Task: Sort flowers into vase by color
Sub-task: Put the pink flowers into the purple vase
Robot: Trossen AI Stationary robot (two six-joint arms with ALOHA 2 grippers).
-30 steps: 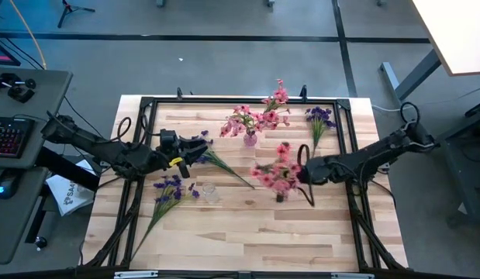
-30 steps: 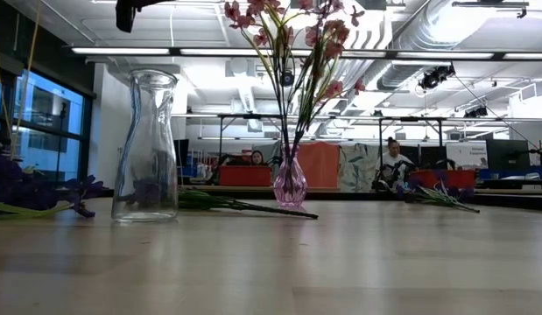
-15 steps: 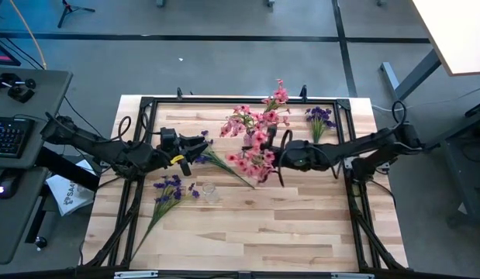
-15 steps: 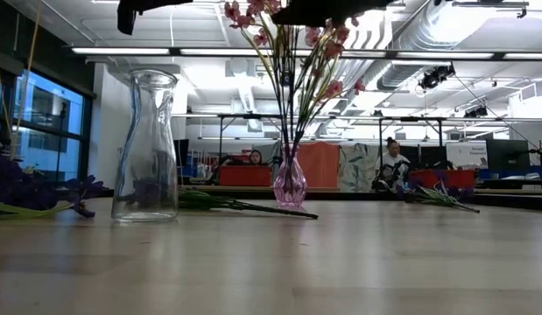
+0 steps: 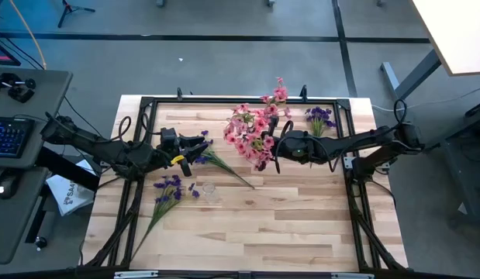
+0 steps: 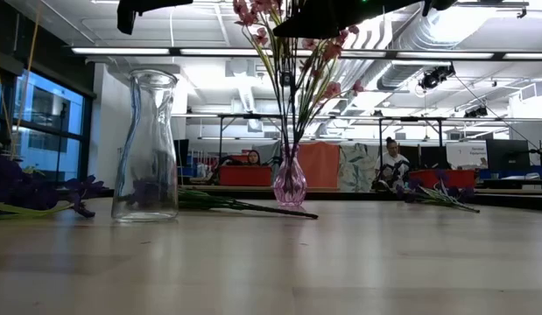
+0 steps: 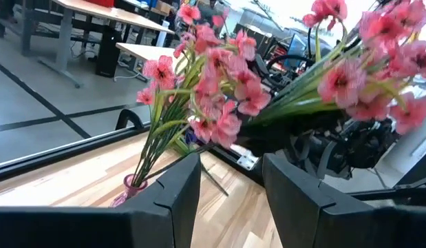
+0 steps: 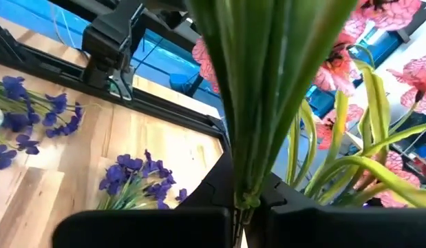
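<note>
Carried farther toward pink vase (image 5: 250, 139): pink flowers (image 5: 255, 138), green-stemmed, clamped in right gripper (image 5: 280, 145); left gripper (image 5: 195, 149) half-open, empty. No legible writing.

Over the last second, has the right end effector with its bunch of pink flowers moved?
Yes. The right end effector, shut on the pink flower bunch, moved toward the table's back edge, up to the small pink glass vase.

- From the high view we look straight down on the whole table (image 5: 247, 225), both arms reaching in from the sides.
- From the low view we sit at tabletop level, close to the clear bottle (image 6: 146, 147), facing the room beyond.
- Each wrist view looks forward past its own fingers, very near the pink flowers (image 7: 219, 89).
- All four views share the pink flowers.
</note>
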